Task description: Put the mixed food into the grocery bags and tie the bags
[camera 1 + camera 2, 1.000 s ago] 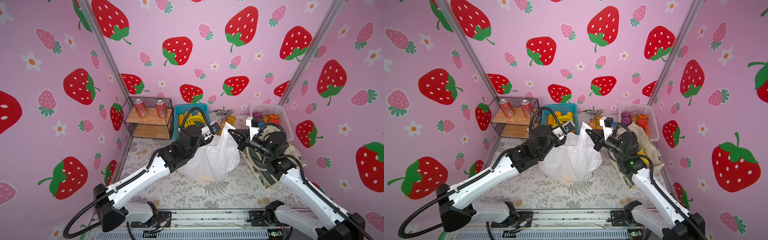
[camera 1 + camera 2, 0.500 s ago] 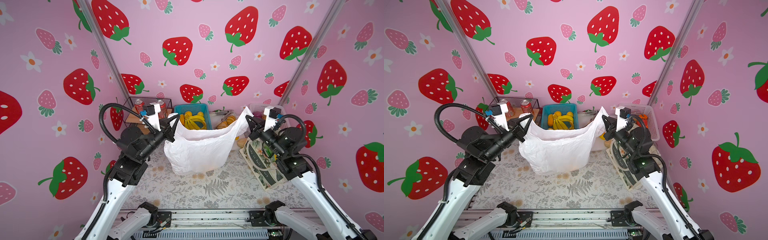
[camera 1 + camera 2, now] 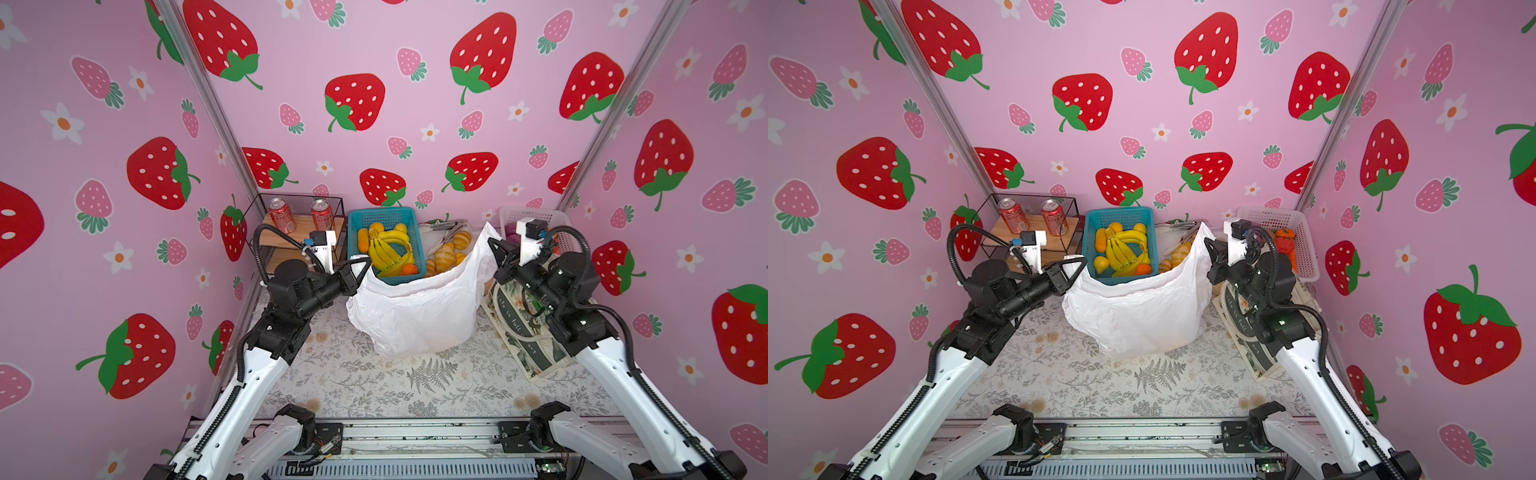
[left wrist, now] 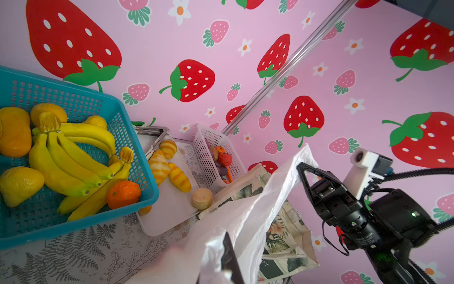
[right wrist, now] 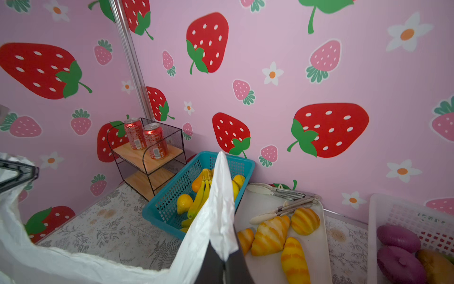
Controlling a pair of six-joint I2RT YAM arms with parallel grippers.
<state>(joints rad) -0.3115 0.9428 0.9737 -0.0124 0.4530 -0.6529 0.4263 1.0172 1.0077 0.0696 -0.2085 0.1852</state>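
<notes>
The white plastic grocery bag (image 3: 415, 316) stands on the mat in both top views, its mouth stretched wide between my two grippers. My left gripper (image 3: 365, 264) is shut on the bag's left handle (image 4: 213, 248). My right gripper (image 3: 492, 245) is shut on the right handle (image 5: 221, 204), which sticks up above its fingers (image 5: 213, 265). What lies inside the bag is hidden. The floral canvas tote (image 3: 519, 332) lies flat under my right arm. Golden croissant-like rolls (image 5: 270, 236) rest on a white tray (image 5: 265, 270). An orange (image 4: 122, 194) and yellow toy fruits sit in the blue basket (image 3: 353, 220).
A black wire shelf (image 3: 266, 224) with two red cans (image 3: 282, 214) stands at the back left. A white lattice basket (image 3: 557, 216) holding purple vegetables (image 5: 398, 238) is at the back right. Metal tongs (image 5: 282, 194) lie on the tray. Pink walls close in on three sides.
A second ago both grippers met at the bag's top in the middle. They pulled apart with the handles; since then my left gripper has dropped and come slightly right, slackening the mouth.
</notes>
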